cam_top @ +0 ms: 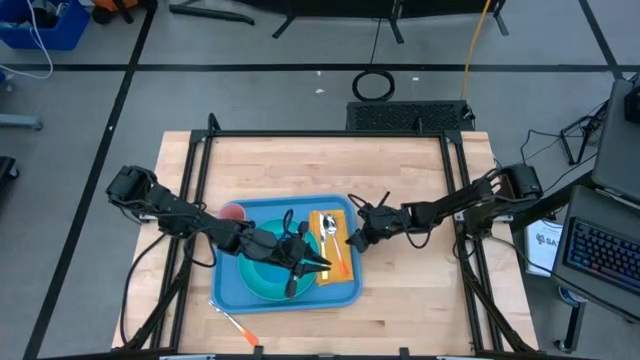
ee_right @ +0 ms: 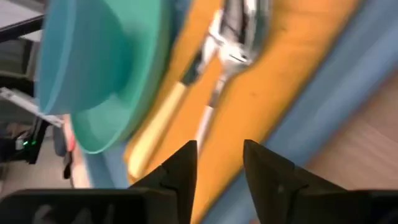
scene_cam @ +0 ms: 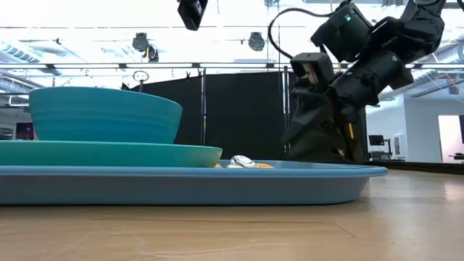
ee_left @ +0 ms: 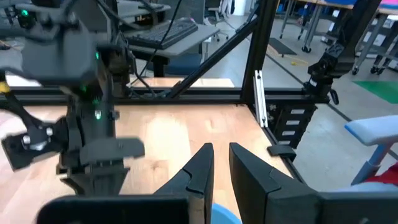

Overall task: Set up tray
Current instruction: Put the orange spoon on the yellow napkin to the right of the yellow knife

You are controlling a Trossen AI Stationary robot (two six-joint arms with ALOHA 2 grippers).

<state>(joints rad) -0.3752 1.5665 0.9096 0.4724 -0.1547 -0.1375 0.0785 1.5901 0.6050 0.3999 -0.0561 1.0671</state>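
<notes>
The blue tray (cam_top: 228, 292) lies on the wooden table. On it stands a cyan plate (scene_cam: 109, 154) with a teal bowl (scene_cam: 105, 114). Beside them on the tray lies an orange napkin (cam_top: 345, 272) with a silver spoon (cam_top: 328, 228) and other cutlery on it. My right gripper (cam_top: 352, 240) is open, low over the napkin's right edge; in the right wrist view nothing is between its fingers (ee_right: 217, 165). My left gripper (cam_top: 320, 265) hovers high over the napkin and plate, its fingers a narrow gap apart (ee_left: 221, 168) with nothing between them.
A pink cup (cam_top: 233, 211) stands at the tray's far left corner. An orange-handled utensil (cam_top: 238, 325) lies on the table near the front edge, off the tray. Bare wood extends to the right of the tray (cam_top: 420, 290) and behind it.
</notes>
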